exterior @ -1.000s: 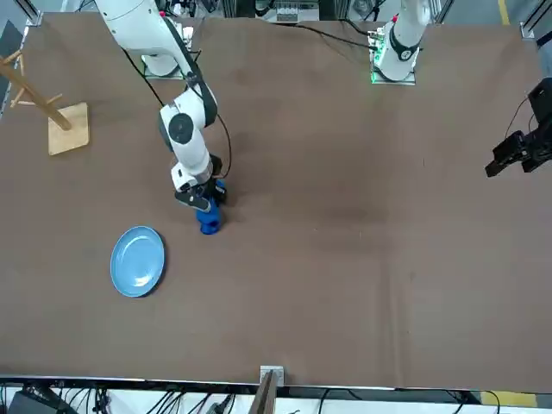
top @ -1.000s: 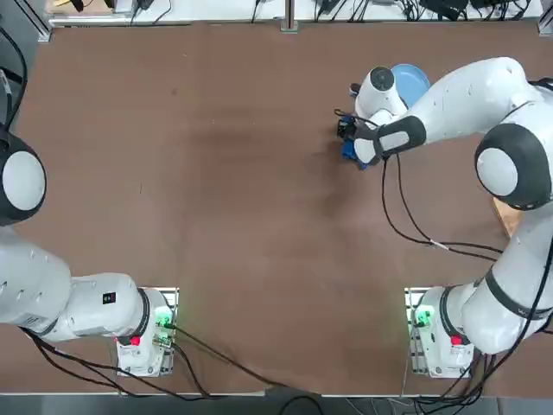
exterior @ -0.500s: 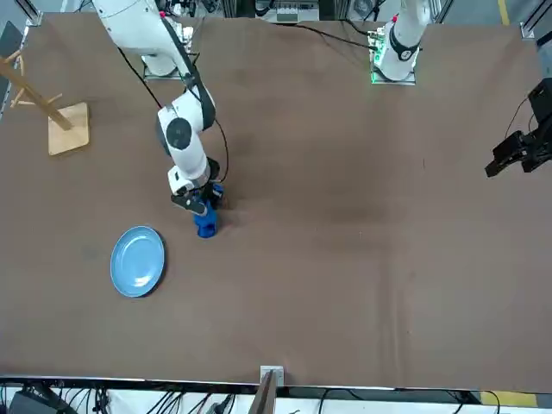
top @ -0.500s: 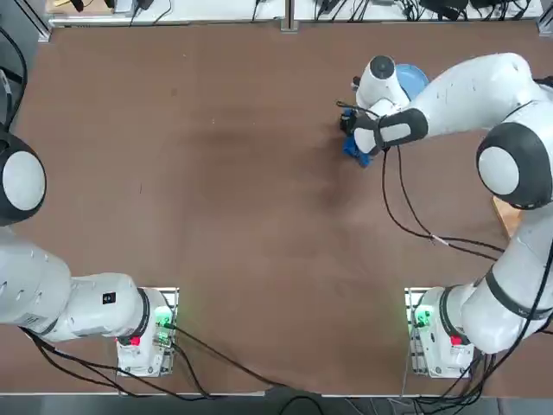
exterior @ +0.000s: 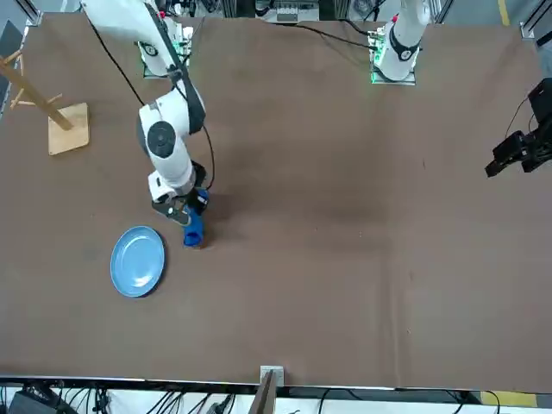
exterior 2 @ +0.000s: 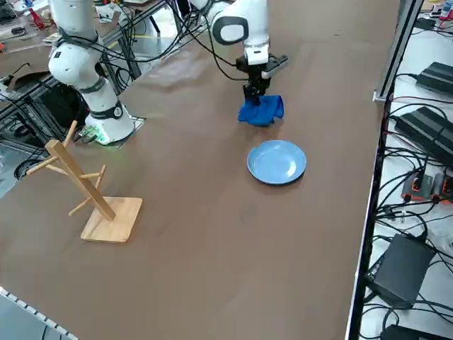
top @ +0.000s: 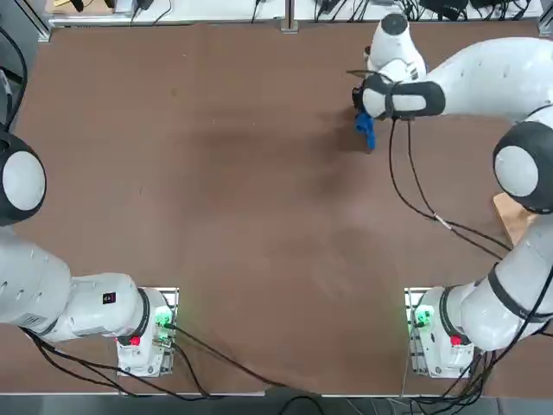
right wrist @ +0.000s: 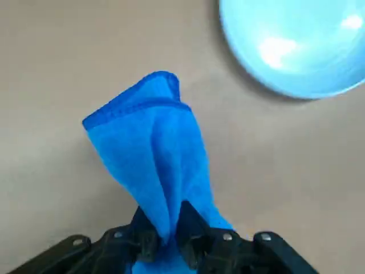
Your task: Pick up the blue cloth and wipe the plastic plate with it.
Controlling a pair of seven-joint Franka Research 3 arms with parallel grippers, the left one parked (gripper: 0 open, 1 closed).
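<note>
Change: shifted toward the table's far edge since a second ago, blue cloth [exterior: 191, 231] carried along, closer to the plate.
Right gripper [right wrist: 169, 233]: pinched tight on the cloth's top; fabric hangs below, lower end perhaps grazing the table.
Plastic plate [exterior: 138, 261]: flat, near the cloth, apart.
Table [exterior: 345, 224]: brown; wooden rack [exterior 2: 85, 191] well apart.

We take this for a robotics lab: two arms bolted by their bases [top: 143, 341] to a broad brown table [top: 216, 199], cables [exterior 2: 407, 177] and power bricks [exterior 2: 395, 269] along the floor at its 3 o'clock edge (side view), and a camera mount [exterior: 522, 148] at the table's edge.
</note>
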